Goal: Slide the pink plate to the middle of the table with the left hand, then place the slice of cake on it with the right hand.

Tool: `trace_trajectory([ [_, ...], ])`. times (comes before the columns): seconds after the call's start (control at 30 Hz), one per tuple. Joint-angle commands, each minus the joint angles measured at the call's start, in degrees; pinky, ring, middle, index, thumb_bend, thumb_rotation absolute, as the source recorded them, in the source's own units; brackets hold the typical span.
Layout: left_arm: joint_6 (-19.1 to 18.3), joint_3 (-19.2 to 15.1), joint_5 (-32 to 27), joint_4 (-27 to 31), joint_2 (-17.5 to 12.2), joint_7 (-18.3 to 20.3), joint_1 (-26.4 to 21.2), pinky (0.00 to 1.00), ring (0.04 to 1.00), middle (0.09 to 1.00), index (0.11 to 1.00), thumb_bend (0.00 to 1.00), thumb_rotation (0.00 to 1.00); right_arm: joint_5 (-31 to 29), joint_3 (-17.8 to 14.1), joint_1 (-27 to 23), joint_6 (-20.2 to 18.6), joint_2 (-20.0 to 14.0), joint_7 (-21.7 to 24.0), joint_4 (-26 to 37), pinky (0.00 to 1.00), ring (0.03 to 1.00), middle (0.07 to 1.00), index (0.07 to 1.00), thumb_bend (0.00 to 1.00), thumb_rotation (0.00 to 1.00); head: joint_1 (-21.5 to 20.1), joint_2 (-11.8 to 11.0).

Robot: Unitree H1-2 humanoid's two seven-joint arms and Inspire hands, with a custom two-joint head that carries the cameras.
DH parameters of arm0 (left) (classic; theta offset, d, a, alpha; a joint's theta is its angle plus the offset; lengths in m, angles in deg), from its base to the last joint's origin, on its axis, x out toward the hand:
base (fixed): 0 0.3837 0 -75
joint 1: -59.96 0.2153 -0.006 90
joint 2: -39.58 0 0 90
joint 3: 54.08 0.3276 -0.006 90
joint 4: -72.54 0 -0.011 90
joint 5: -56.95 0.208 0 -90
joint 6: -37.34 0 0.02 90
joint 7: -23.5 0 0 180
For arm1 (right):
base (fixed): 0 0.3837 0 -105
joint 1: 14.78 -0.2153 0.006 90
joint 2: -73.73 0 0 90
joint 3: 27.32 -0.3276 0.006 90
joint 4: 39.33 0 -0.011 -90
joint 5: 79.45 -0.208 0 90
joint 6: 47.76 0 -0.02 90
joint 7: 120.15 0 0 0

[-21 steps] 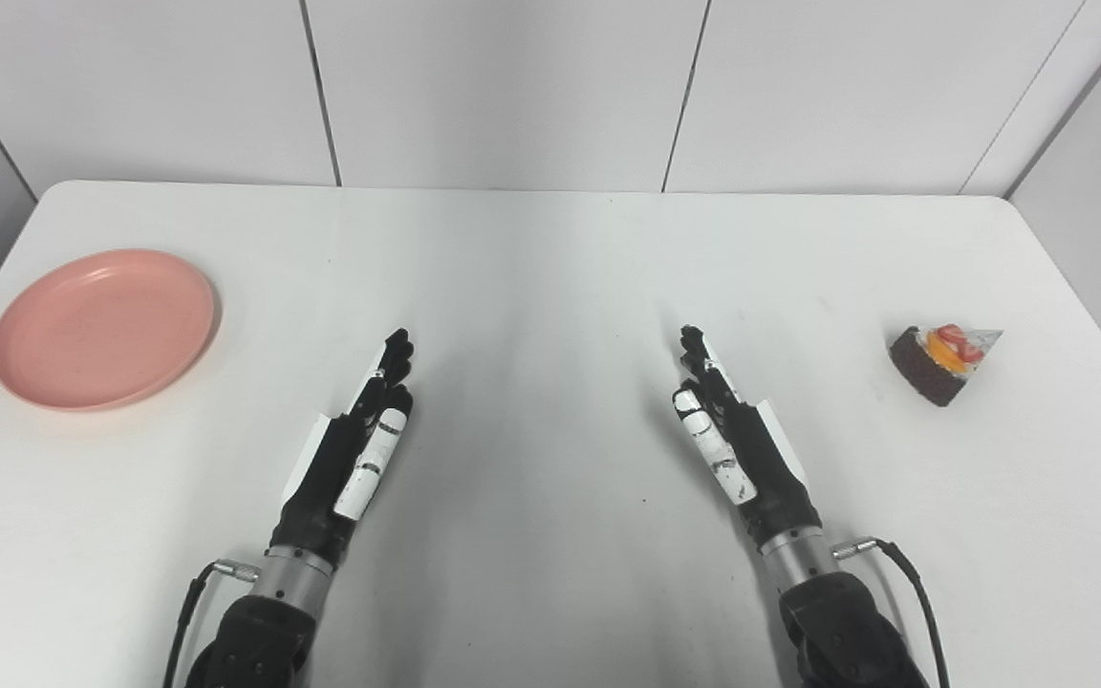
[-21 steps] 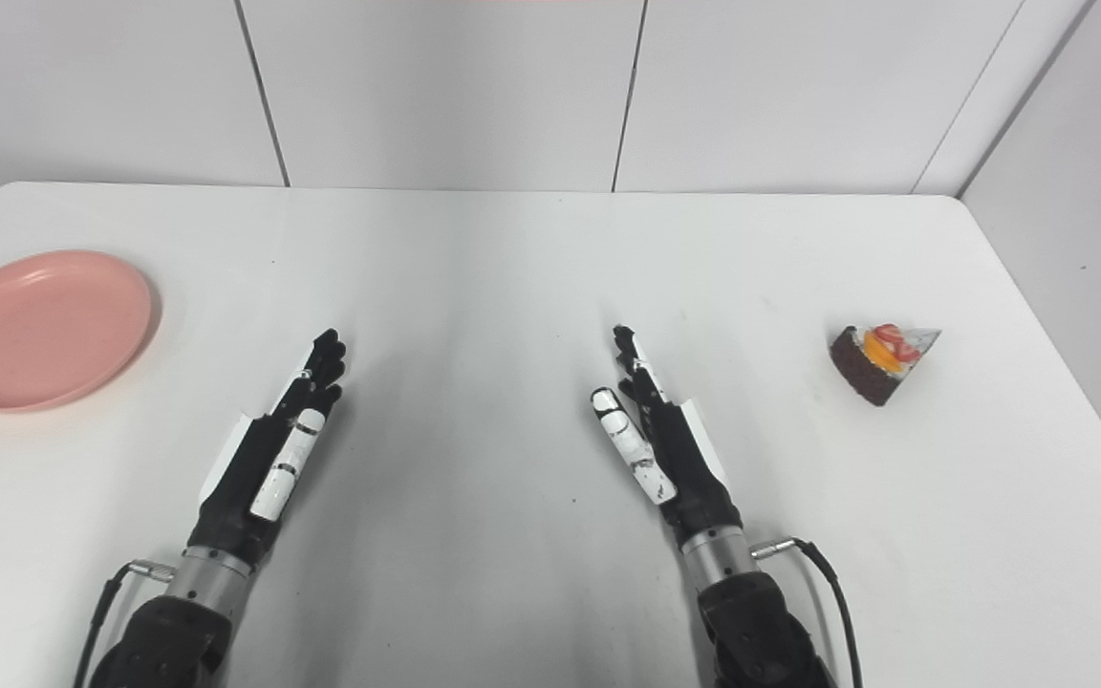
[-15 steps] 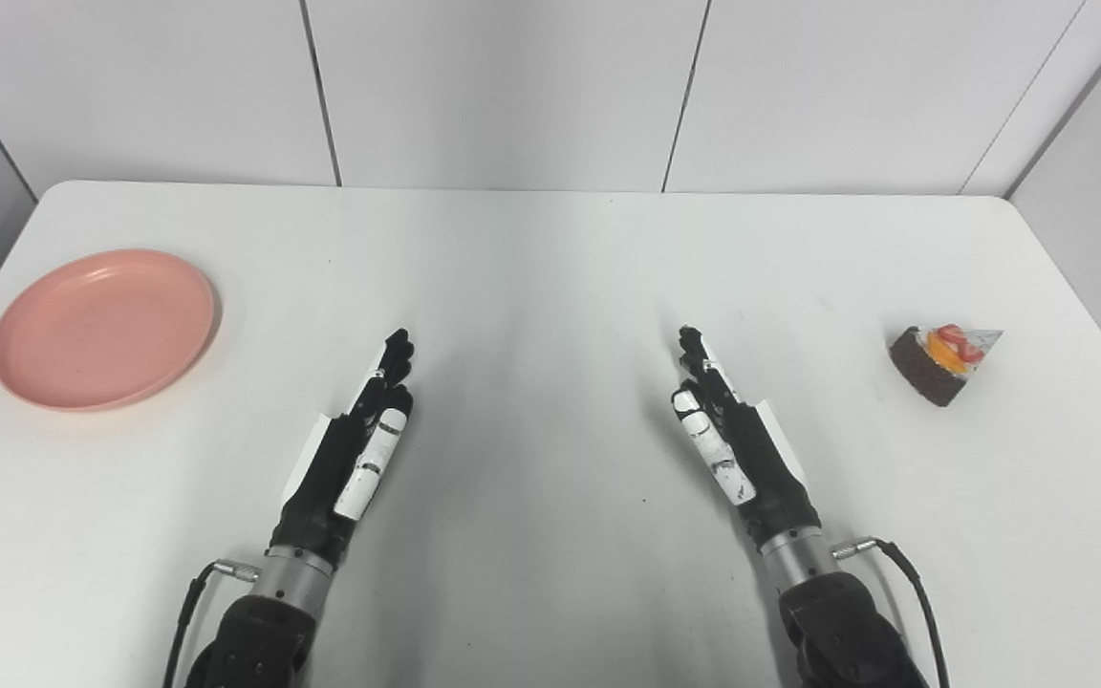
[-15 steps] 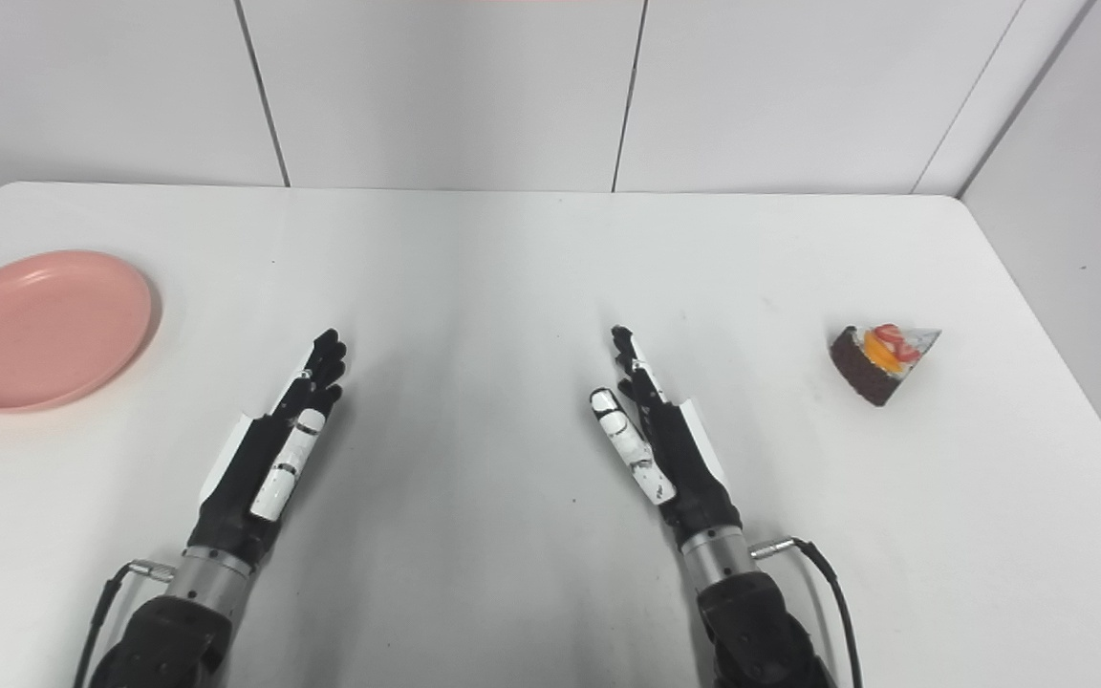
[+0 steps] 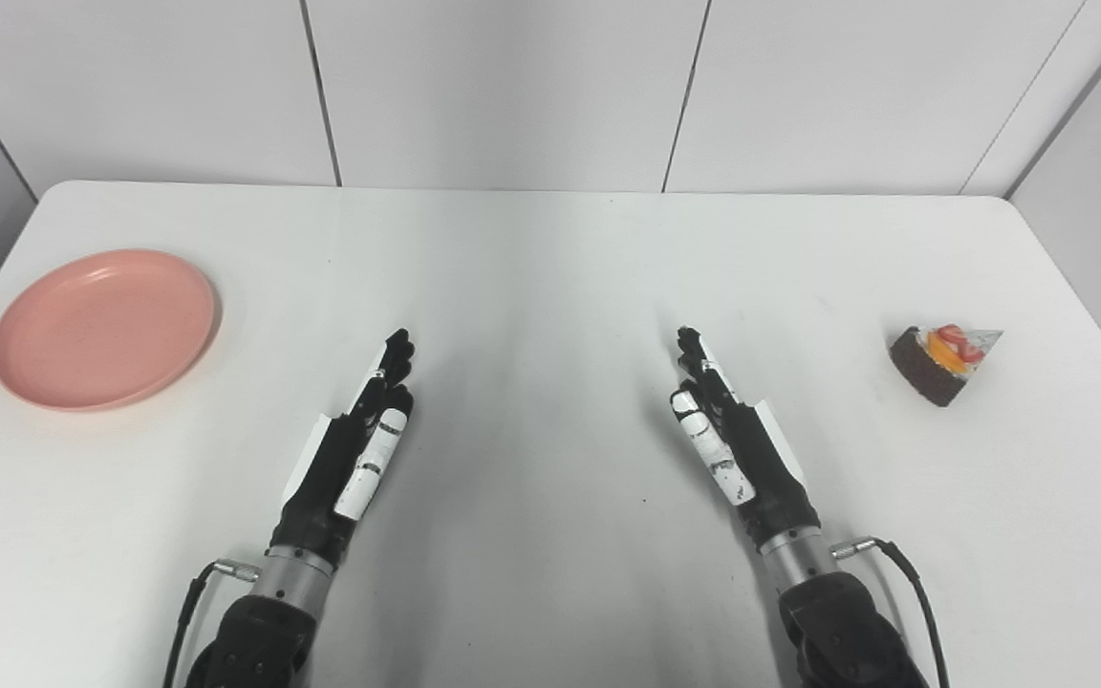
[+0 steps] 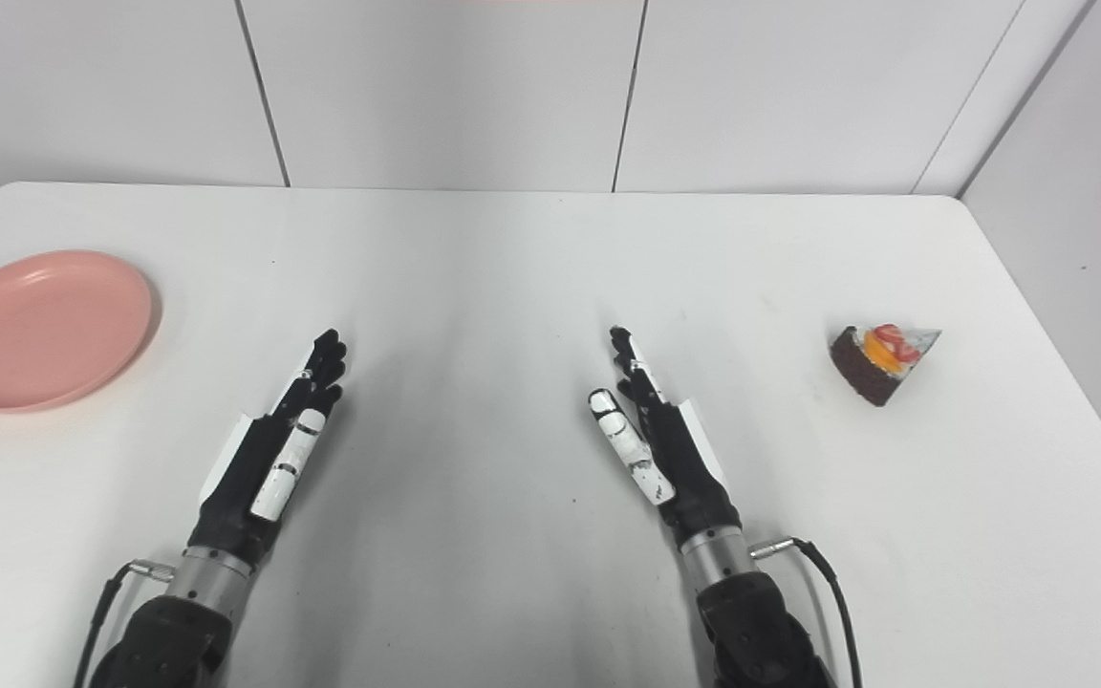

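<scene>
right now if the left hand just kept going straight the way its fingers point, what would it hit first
Probably nothing. The left hand points up and slightly right, toward the far middle of the table. The pink plate lies well off to its left, outside that line. The way looks free up to the table's far edge.

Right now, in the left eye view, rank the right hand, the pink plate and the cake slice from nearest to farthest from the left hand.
1. pink plate, far-left of the left hand.
2. right hand, across the middle; farther off than the plate.
3. cake slice, far right.
</scene>
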Motion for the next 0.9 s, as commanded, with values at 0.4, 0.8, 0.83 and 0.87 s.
trace_trajectory([
  [0.4,-1.0,1.3,1.2,-1.7,0.5,0.3,1.3,0.97,0.999,1.000,1.000,0.47,1.00,-0.5,0.4,0.2,-1.3,-0.8,1.9,-0.1,0.93,0.974,0.985,0.976,0.35,1.00,2.9,-1.2],
  [0.8,0.0,4.0,6.9,-7.6,4.1,-2.5,-0.6,0.98,1.000,1.000,1.000,0.47,1.00,-4.6,-1.1,-0.7,5.7,-4.4,4.1,-6.8,0.95,0.996,1.000,0.994,0.35,1.00,20.0,-10.6],
  [0.83,0.4,4.2,7.3,-8.3,4.3,-2.8,-0.8,0.98,1.000,1.000,1.000,0.46,1.00,-4.7,-1.2,-0.9,6.2,-4.6,4.2,-7.5,0.97,0.999,1.000,0.996,0.35,1.00,20.0,-10.6],
  [0.87,0.7,4.4,7.6,-9.1,4.7,-3.2,-1.1,0.98,0.999,1.000,1.000,0.45,1.00,-4.7,-1.3,-1.1,6.4,-4.8,4.3,-8.2,0.98,1.000,1.000,0.997,0.35,1.00,21.9,-12.1],
])
